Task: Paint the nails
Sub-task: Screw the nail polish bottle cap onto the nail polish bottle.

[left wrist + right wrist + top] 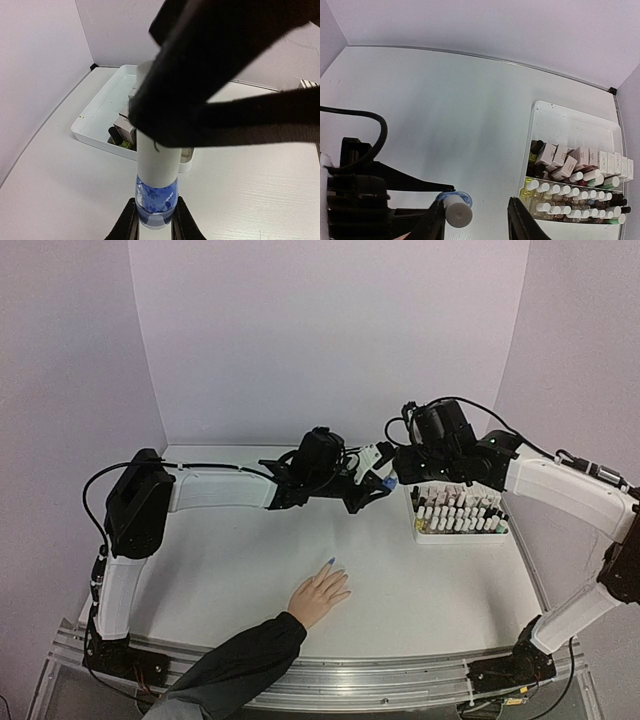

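White table (230,560) carries a white rectangular tray (570,125) of small polish bottles and boxes at the far right, and a light-skinned human hand (320,593) in a dark sleeve lies flat near the front edge, well apart from both arms. Left gripper (155,219) is clamped on a small glass bottle of blue polish with a tall white cap (156,197), held above the table near the tray. Right gripper (476,207) has its jaws apart around the cap end, one finger right by it and the other clear. Nails (330,562) are on that hand's fingertips, one showing blue, the rest too small to tell.
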Robot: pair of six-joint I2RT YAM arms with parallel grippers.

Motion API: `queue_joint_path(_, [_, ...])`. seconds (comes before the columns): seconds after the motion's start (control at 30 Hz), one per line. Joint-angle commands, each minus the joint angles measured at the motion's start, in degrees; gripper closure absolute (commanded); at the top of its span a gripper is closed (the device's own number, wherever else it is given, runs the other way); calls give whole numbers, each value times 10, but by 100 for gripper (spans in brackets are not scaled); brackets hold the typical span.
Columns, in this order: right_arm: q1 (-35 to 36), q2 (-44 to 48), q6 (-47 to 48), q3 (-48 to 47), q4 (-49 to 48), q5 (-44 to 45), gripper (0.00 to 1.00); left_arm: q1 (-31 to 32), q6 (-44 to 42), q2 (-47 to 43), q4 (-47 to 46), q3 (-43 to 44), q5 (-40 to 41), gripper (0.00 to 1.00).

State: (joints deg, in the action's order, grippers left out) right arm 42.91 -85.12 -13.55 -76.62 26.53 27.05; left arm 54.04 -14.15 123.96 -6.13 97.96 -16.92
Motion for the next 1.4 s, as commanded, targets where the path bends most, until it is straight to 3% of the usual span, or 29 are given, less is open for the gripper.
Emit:
queue_joint_path(0.0, [20,7,31,1,0,-68,8,28,-23,-30,-62,11,-38,100])
queue_joint_path(0.2, [19,67,116,34,8,-123,5,25,-22,-42,-61,-5,-54,100])
queue_joint_path(0.37, [9,153,205,64,34,-245,3,23,-21,-40,-54,0,-76,100])
queue_joint_path(0.57, [-20,226,270,58,129,-316,2,23,-21,-40,-47,0,-112,100])
queue_joint_path(0.73, [-51,221,341,38,201,-407,2,23,-27,-51,-45,-12,-170,100])
queue_joint_path(0.87, [-82,199,407,24,211,-436,7,23,-34,-58,-36,-24,-200,100])
queue_joint_path(1.13, [-157,136,500,-30,232,-541,32,23,-85,-58,10,-15,-273,100])
queue_joint_path(1.37, [-158,108,520,-47,255,-590,33,22,-90,-58,27,-11,-300,100])
